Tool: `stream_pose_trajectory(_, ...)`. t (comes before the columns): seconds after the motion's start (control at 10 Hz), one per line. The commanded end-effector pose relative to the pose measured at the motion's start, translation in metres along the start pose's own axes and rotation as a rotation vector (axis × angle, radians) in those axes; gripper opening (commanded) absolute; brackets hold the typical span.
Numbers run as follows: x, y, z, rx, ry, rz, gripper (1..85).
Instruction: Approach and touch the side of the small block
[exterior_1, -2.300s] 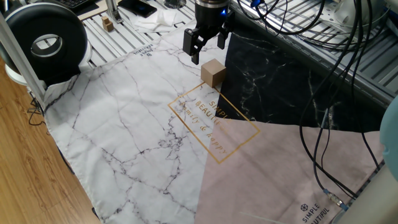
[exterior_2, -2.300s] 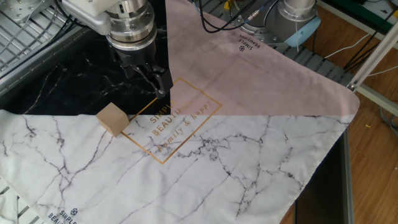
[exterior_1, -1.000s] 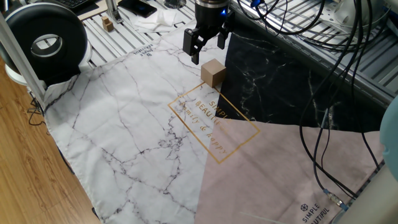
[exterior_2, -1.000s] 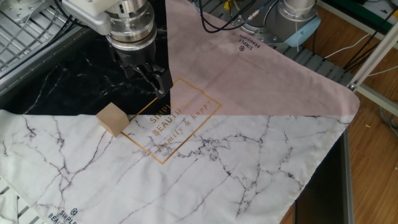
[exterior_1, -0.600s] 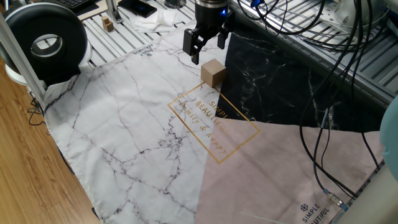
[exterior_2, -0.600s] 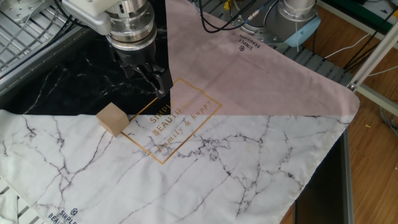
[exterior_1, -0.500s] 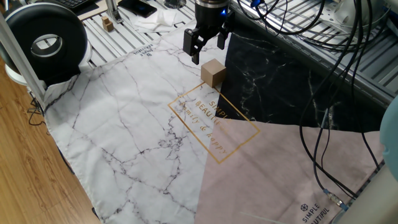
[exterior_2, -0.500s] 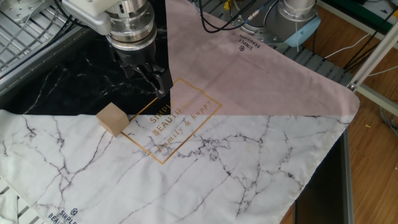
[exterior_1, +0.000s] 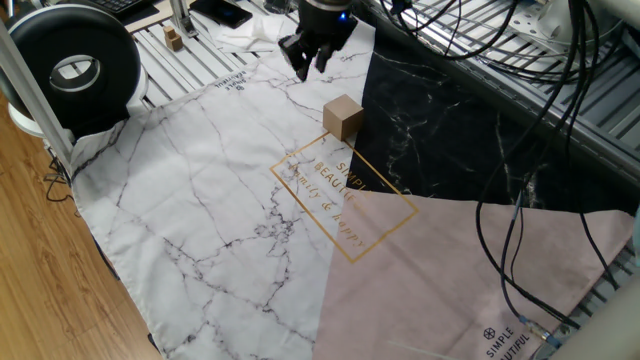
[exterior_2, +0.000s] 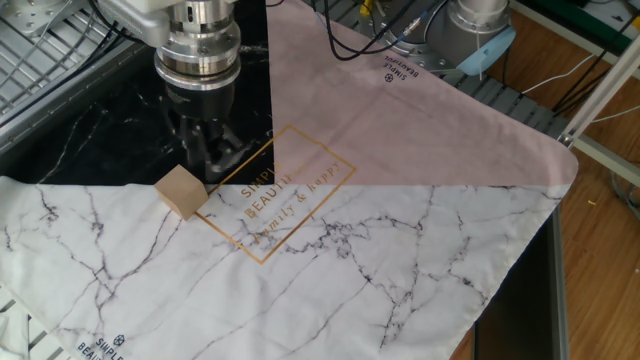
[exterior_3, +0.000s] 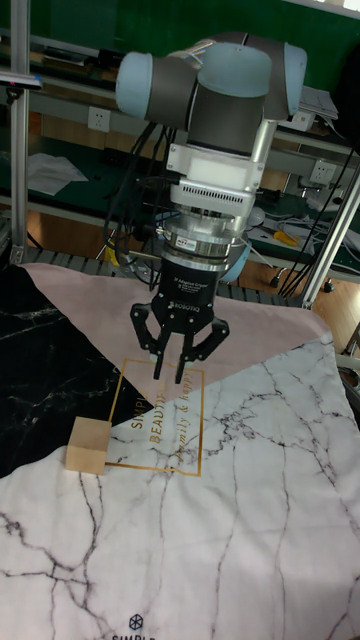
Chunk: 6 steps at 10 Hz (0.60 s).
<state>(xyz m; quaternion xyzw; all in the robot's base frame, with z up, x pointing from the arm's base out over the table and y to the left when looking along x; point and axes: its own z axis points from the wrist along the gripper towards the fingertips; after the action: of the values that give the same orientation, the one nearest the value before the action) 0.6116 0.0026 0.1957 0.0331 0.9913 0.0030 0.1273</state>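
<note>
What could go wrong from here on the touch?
1. The block is loose on the cloth; a fast side contact would likely shove or tip it instead of touching.
2. The gripper hangs above and off to one side of the block; descending too low could snag the cloth and drag the block.
3. Cables hang over the cloth's edge and might catch as the arm moves.

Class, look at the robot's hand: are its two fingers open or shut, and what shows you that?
Nearly shut, holding nothing. In the tall fixed view the hand's fingertips hang almost together, apart from the small block.
</note>
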Motion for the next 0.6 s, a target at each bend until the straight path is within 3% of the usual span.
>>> stream_pose_trajectory(0.0, -0.016, -0.004, 0.003, 0.017, -0.059, 0.009, 1.0)
stream_pose_trajectory(0.2, -0.025, -0.001, 0.008, 0.005, -0.091, 0.001, 1.0)
stream_pose_trajectory(0.4, -0.028, -0.012, 0.019, 0.028, -0.103, -0.019, 1.0)
stream_pose_trajectory(0.5, -0.03, -0.014, 0.027, 0.019, -0.117, -0.027, 1.0)
